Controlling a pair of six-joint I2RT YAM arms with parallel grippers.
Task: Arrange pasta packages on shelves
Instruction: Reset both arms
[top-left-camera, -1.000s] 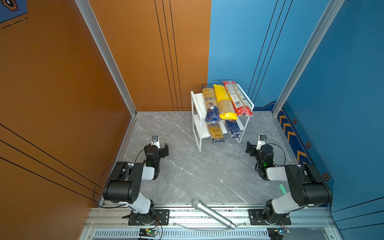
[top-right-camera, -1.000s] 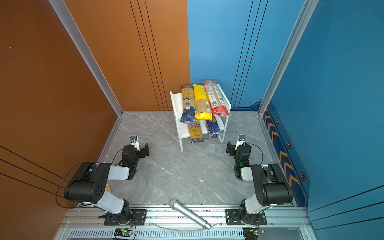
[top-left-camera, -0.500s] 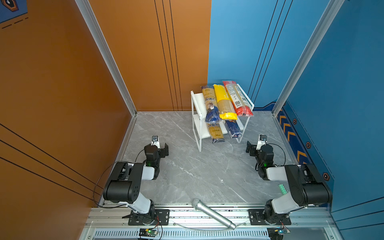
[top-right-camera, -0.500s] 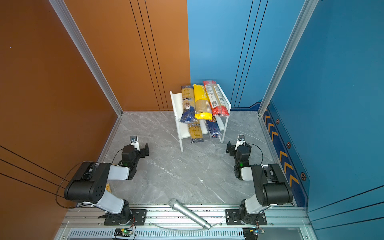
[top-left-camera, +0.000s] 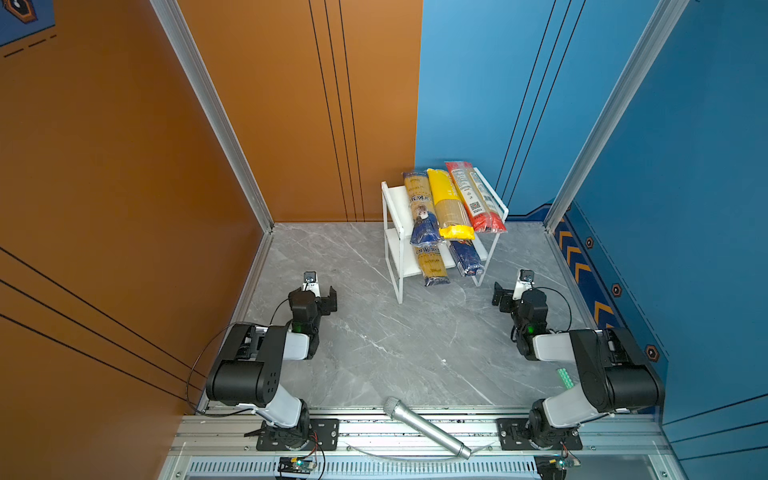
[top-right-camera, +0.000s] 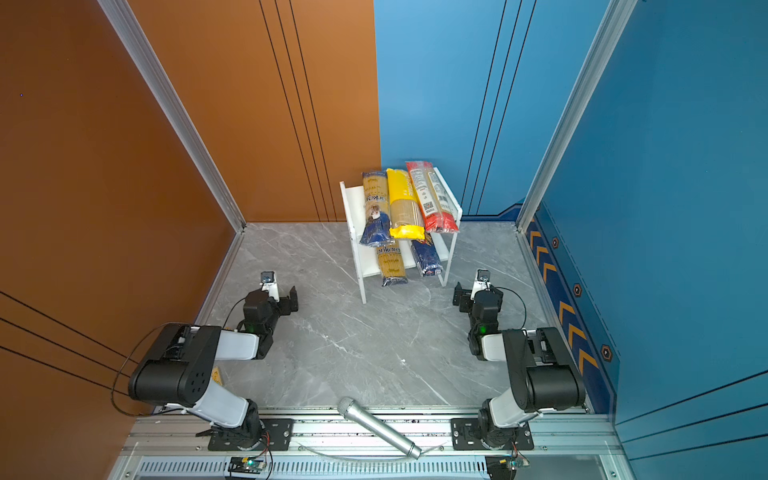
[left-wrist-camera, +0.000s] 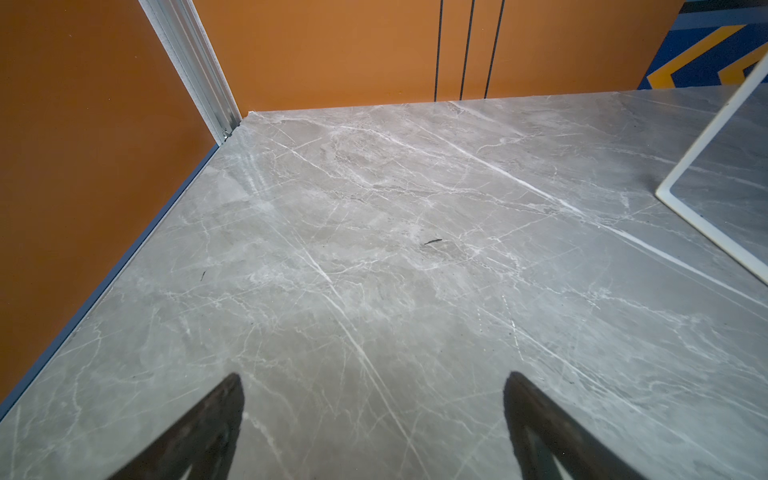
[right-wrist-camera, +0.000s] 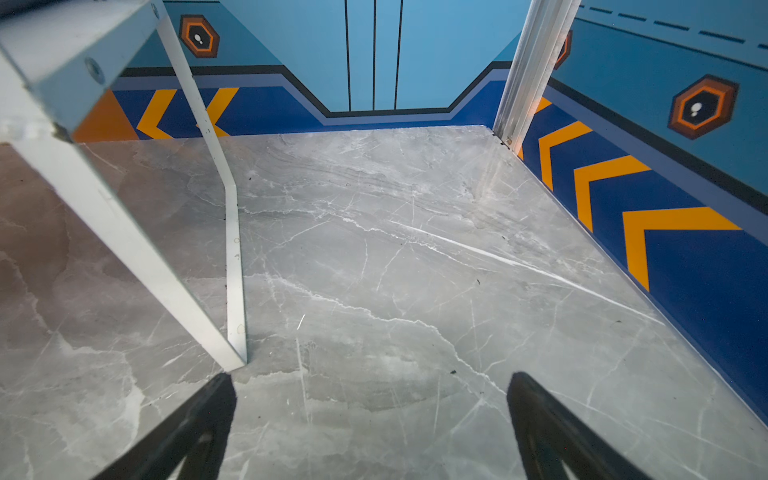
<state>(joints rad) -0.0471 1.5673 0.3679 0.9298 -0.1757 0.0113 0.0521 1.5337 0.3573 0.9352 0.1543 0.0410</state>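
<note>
A small white rack with two flat boards and thin white tube legs (top-left-camera: 397, 203) stands on the grey marble-look surface (top-left-camera: 374, 340). In both top views it is at about 1 o'clock from the middle, close to the back wall. All five long thin plastic spaghetti bags lie on it.

On the top board three bags lie side by side and touch. A dark blue and yellow bag (top-left-camera: 422, 210) is on the 9 o'clock side, a bright yellow bag (top-left-camera: 448, 203) is in the middle, and a red bag (top-left-camera: 473, 195) is on the 3 o'clock side. Their near ends stick out past the front edge, toward 6 o'clock.

On the lower board lies a second blue and yellow bag (top-left-camera: 432, 266) with "ankara" on it. Just beside it, toward 3 o'clock, lies a dark blue bag (top-left-camera: 466, 258). Their ends stick out too.

The left arm (top-left-camera: 297, 345) sits folded at about 8 o'clock and the right arm (top-left-camera: 544, 347) at about 4 o'clock, both well apart from the bags. The left jaws are wide apart and hold nothing, with only bare surface between them. The right jaws are wide apart too and hold nothing, and one white rack leg stands near one tip.

A silver microphone (top-left-camera: 424, 426) lies tilted at 6 o'clock, across the metal rail at the front.
</note>
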